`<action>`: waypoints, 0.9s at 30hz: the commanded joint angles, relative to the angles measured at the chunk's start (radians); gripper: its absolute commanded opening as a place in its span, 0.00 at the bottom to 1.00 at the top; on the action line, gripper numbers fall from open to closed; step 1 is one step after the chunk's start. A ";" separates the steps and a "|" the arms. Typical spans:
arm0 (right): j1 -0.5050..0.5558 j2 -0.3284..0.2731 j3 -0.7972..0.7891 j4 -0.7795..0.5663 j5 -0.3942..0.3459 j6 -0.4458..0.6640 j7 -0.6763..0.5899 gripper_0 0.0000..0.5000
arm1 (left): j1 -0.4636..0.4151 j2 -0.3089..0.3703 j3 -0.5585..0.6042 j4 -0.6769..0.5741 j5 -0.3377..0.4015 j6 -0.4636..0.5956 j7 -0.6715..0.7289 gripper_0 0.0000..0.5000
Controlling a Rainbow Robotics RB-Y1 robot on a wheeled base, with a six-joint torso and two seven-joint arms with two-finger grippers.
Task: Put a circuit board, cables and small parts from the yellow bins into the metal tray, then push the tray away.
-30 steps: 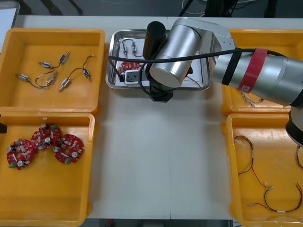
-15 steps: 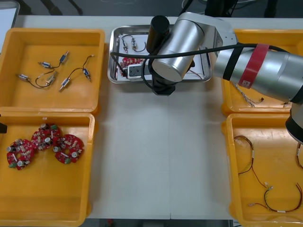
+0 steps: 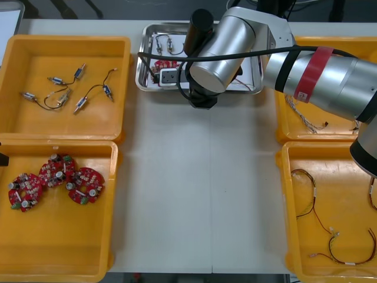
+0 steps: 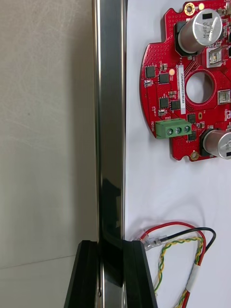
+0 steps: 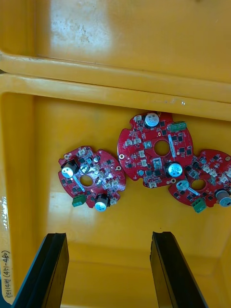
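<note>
Your right gripper [image 4: 110, 246] is clamped on the near rim of the metal tray [image 4: 109, 120], far across the tabletop [image 4: 48, 144]. The tray, stiff, slick and lightly loaded, should slide easily; push squarely through that rim. Your left gripper [image 5: 109, 236] hangs open over a yellow bin [image 5: 115, 48].

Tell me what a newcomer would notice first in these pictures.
The silver right arm stretches to the metal tray, right gripper shut on its near rim; a red circuit board and red and yellow cable lie inside. The left gripper hangs open above three circuit boards in a yellow bin.
</note>
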 commanded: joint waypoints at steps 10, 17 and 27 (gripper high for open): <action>-0.069 0.020 -0.029 0.021 -0.025 -0.024 0.050 1.00 | -0.024 -0.010 0.028 -0.025 -0.009 -0.010 -0.027 1.00; -0.079 0.019 -0.041 0.028 -0.045 0.005 0.050 1.00 | -0.024 -0.010 0.028 -0.025 -0.009 -0.010 -0.027 1.00; -0.072 0.009 -0.153 -0.061 -0.096 0.242 0.037 1.00 | -0.024 -0.010 0.028 -0.025 -0.009 -0.010 -0.027 1.00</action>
